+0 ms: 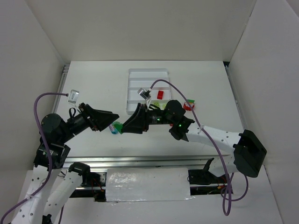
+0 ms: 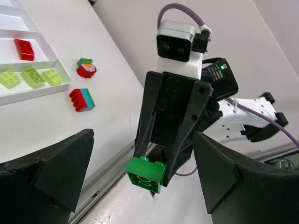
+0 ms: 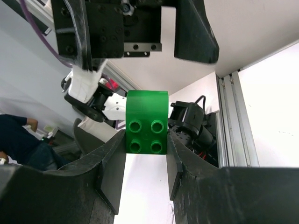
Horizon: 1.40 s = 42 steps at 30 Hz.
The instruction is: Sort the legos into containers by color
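Observation:
My right gripper (image 1: 123, 125) (image 3: 145, 142) is shut on a dark green lego (image 1: 117, 127) (image 3: 145, 122), held by its sides above the table's near part. My left gripper (image 1: 111, 120) (image 2: 142, 154) is open wide and faces it, its fingers (image 2: 51, 177) just short of the green lego (image 2: 145, 173) without touching it. The white tray (image 1: 148, 74) (image 2: 28, 93) holds a red lego (image 1: 160, 94) (image 2: 23, 49) in one compartment. Three pale yellow-green legos (image 2: 32, 76) lie in the compartment beside it.
A red and teal stack (image 2: 81, 99) and a red piece with a green brick on it (image 2: 85, 68) (image 1: 189, 105) lie on the table right of the tray. White walls enclose the table. The metal rail (image 1: 140, 161) runs along the near edge.

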Available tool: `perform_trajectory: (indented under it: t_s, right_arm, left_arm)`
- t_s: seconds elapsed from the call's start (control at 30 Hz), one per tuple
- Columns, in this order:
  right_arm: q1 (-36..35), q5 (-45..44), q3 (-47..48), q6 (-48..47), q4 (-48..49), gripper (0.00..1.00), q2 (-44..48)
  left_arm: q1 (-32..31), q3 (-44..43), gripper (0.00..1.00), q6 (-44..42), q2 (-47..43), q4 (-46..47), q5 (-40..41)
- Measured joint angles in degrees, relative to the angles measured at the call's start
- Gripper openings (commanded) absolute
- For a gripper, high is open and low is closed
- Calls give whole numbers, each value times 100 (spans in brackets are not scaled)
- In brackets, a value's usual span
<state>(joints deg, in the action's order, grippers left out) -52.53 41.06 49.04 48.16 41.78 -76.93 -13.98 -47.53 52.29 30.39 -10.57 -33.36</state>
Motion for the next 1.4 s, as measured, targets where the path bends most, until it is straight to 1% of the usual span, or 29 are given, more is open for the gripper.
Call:
perform_trajectory:
  t_s: [0.07,0.13,0.27,0.33,0.47,0.57,0.7,0.8,1.0,1.1,1.4]
  right_arm:
    - [0,-39,2,-63,-129,0,0]
    - [13,-160,2,-184,-380,0,2]
    - [192,-632,136,-518,-1377,0,-2]
    - [444,-957,387,-693,-2037,0,-72]
    - [1130,-1934,1528,-1143,-3504,0,-732]
    - [1591,-2736,2605,-1473,-4404,0,-1547]
    - [2168,-3624,3932,-1880,-5337,0,-2743]
    - [2479,-4094,4708,-2205,-5923,0,-3464]
    - [2861,-4815,6802,-2824,-6902,0,-4959]
    - [2951,-5018,7650,-3001,-7165,4,-5554]
    - [3112,-5090,7742,-3145,-7316,11,-5987]
  left_arm:
    - [0,-98,100,-107,46,-162,186]
    - [0,-319,100,-260,184,-551,533]
    - [0,-914,100,-568,562,-1488,1617]
    - [0,-1241,100,-745,750,-2063,2448]
    - [4,-1434,99,-1163,879,-2776,3552]
    - [4,-1342,100,-1351,898,-3082,4052]
    - [7,-802,99,-1488,758,-3091,4258]
    - [-7,-341,99,-1484,697,-3165,4258]
    - [-42,-184,99,-1513,647,-3106,4192]
    - [-48,-184,100,-1596,629,-3018,4153]
    - [-48,-184,99,-1639,796,-2876,4033]
